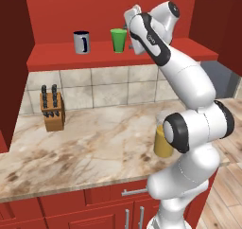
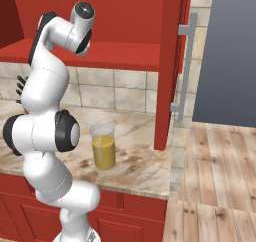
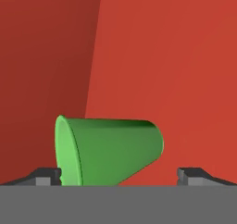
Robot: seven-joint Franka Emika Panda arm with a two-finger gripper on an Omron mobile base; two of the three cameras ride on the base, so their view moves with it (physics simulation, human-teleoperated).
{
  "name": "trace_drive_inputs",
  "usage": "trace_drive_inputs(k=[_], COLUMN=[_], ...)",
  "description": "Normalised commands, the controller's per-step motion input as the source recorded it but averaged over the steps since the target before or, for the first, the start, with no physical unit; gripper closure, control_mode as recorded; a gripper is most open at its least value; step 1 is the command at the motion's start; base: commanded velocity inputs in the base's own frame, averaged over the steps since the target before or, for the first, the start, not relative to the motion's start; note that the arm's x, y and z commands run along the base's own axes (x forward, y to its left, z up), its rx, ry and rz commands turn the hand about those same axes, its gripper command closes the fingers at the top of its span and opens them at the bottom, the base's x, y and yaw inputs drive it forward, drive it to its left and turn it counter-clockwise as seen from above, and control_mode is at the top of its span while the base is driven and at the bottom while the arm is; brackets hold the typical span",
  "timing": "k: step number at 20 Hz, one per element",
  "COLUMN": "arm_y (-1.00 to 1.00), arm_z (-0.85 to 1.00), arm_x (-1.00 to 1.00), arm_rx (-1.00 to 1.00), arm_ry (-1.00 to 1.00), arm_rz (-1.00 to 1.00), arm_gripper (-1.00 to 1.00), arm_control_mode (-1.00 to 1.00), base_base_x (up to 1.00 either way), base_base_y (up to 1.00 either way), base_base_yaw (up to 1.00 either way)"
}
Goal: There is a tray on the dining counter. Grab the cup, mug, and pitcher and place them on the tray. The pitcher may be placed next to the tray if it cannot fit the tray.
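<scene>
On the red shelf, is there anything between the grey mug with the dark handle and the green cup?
No. In the left base view, the grey mug and the green handleless cup stand apart, with bare red shelf between them.

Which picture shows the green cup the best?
The hand view: the cup looks big and close there, lying sideways in the picture between the open gripper tips. The left base view shows the cup small, standing upright on the red shelf beside the mug.
</scene>
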Motion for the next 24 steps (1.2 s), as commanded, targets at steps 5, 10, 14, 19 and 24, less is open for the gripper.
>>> trace_drive_inputs(k=[5,10,14,19,24], arm_y=[0.00,0.00,0.01,0.01,0.00], arm_z=[-0.12,-0.07,0.00,0.00,0.00], arm_x=[0.00,0.06,0.16,0.17,0.01], arm_rx=[0.00,0.00,0.00,0.00,0.00], arm_ry=[0.02,0.01,0.02,0.03,0.07], arm_rz=[0.00,0.00,0.00,0.00,0.00], arm_gripper=[-1.00,-1.00,-1.00,-1.00,-1.00], arm_control_mode=[-1.00,-1.00,-1.00,-1.00,-1.00], base_base_x=[0.00,0.00,0.00,0.00,0.00], base_base_y=[0.00,0.00,0.00,0.00,0.00], base_base_yaw=[0.00,0.00,0.00,0.00,0.00])
